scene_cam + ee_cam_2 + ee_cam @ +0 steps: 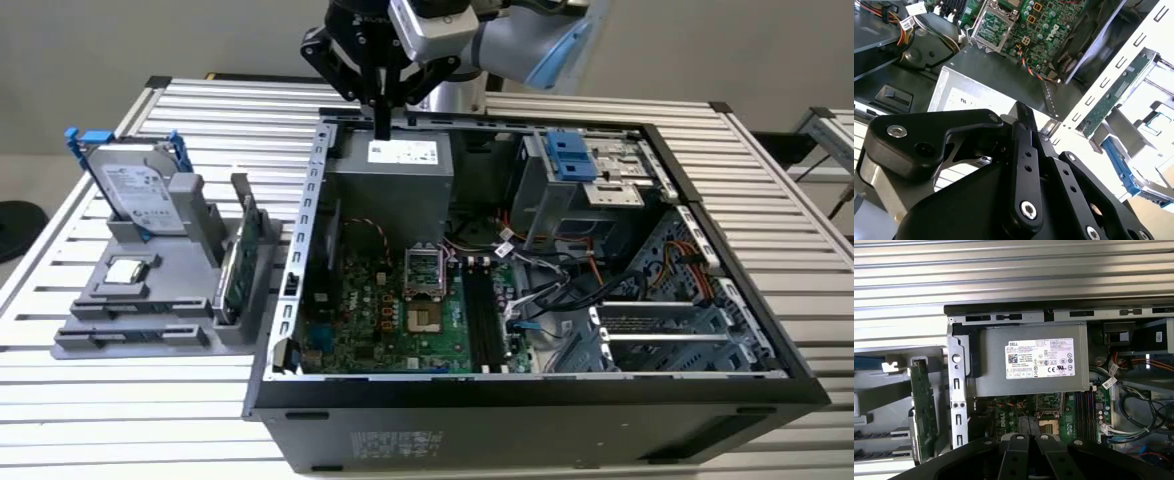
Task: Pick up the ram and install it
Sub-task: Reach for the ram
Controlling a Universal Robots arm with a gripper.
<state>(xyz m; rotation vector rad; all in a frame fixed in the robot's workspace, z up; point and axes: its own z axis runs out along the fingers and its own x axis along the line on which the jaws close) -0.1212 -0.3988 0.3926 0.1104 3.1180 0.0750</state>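
Looked down on a table [214,110] of ribbed silver slats, grooves running from the exterior view's left to its right, black caps at the far corners. Found a pale, plain backdrop beyond it, a dark rounded shape [11,215] low at the exterior view's left edge and the corner of a second slatted table [830,125] at the exterior view's right. Saw an open black computer case [534,420] lying on its side on the slats, green motherboard [374,320] facing up. Saw, just beside it toward the exterior view's left, a grey holder [134,345] bearing an upright hard drive [140,190] and a small square silver chip [127,270]. Noted the gripper [383,130] hanging over the grey power supply [394,195] at the case's far end, clear of it, black fingers [1024,130] closed against each other with nothing between them. Could not single out the ram for certain. Made out one long green board [228,280] standing on edge in the holder, on the side nearest the case, well apart from the gripper, a grey upright strip at its far end. Noted long black slots [483,320] on the motherboard beside the square socket [424,290].
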